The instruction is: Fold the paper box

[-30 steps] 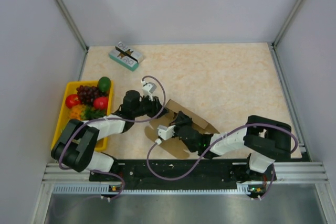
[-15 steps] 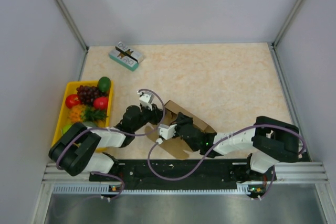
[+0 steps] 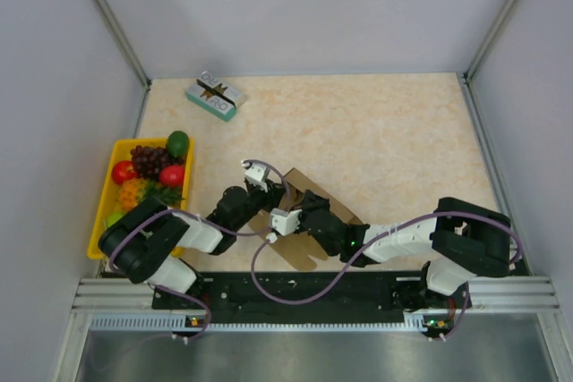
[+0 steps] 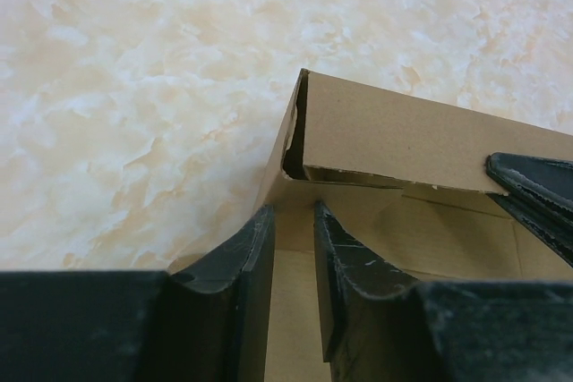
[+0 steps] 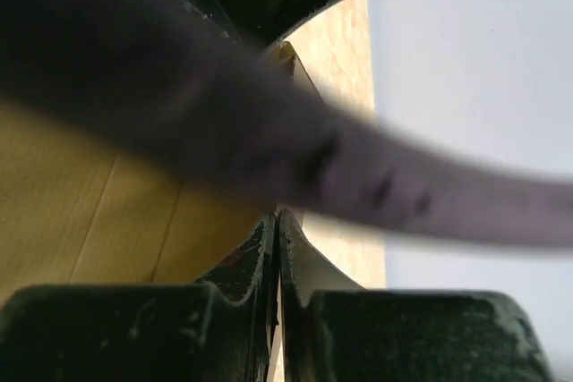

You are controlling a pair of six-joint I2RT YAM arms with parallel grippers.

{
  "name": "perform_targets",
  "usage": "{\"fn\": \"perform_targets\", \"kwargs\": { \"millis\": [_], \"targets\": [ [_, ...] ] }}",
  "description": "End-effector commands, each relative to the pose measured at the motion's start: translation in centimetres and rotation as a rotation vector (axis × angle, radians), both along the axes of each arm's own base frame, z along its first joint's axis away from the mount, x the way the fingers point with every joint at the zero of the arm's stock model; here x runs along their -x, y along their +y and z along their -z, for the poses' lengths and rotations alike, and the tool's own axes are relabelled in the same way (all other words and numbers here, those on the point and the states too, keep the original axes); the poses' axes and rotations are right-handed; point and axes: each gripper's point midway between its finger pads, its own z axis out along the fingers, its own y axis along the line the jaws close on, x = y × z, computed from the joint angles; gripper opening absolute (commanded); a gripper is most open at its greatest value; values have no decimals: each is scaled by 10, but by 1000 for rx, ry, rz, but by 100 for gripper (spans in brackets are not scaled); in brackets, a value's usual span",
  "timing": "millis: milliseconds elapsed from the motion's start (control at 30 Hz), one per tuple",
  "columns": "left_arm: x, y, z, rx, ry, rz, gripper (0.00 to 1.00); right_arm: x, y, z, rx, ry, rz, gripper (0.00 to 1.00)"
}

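Note:
The paper box (image 3: 309,187) is a brown cardboard sheet lying partly folded in front of the arm bases, with one wall raised (image 4: 403,131). My left gripper (image 3: 274,196) is low at the box's left corner. In the left wrist view its jaws (image 4: 291,210) stand a little apart, open, and the box's floor shows between them. My right gripper (image 3: 300,209) reaches in from the right, shut. Its fingertips (image 4: 530,183) lie against the raised wall. In the right wrist view they (image 5: 277,214) meet beside a cardboard panel (image 5: 89,203), half hidden by a blurred cable (image 5: 358,176).
A yellow tray (image 3: 98,232) of fruit stands at the left edge, close to the left arm's elbow. A small teal-and-white printed box (image 3: 216,96) lies at the back left. Grey walls close in the marbled tabletop (image 3: 394,131).
The left gripper has come down and toward me onto the box's left corner, its jaws narrowing. The right gripper held almost still. The box has barely shifted.

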Motion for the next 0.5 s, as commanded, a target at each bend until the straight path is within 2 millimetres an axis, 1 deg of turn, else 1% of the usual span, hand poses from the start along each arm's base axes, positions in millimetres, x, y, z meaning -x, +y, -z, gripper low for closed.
{"fn": "perform_targets", "kwargs": {
  "millis": [0, 67, 100, 167, 200, 233, 267, 300, 333, 367, 400, 467],
  "targets": [
    [-11, -1, -26, 11, -152, -103, 27, 18, 26, 9, -35, 91, -117, 0],
    [-15, 6, -28, 5, -165, -164, 22, 18, 28, 7, -39, 92, -121, 0],
    [-14, 7, -26, 6, -161, -177, 21, 19, 29, 7, -40, 94, -125, 0],
    [-17, 7, -30, 14, -178, -184, 21, 18, 29, 4, -45, 91, -124, 0],
    [-16, 6, -25, 10, -174, -178, 23, 18, 30, 2, -52, 89, -126, 0],
    [-17, 4, -33, 37, -199, -174, 28, 18, 29, 2, -53, 91, -125, 0],
    [-15, 2, -34, 44, -208, -156, 33, 19, 29, 3, -51, 93, -126, 0],
    [-14, 2, -29, 43, -209, -153, 38, 19, 28, 1, -62, 94, -123, 0],
    [-11, 1, -31, 52, -223, -138, 41, 19, 27, 2, -61, 98, -124, 0],
    [-9, -2, -41, 85, -260, -118, 43, 20, 27, 2, -60, 98, -124, 0],
    [-6, -2, -36, 74, -258, -103, 44, 20, 26, 1, -63, 99, -124, 0],
    [0, -9, -37, 81, -267, -44, 44, 21, 25, 3, -58, 105, -127, 0]
  ]
}}
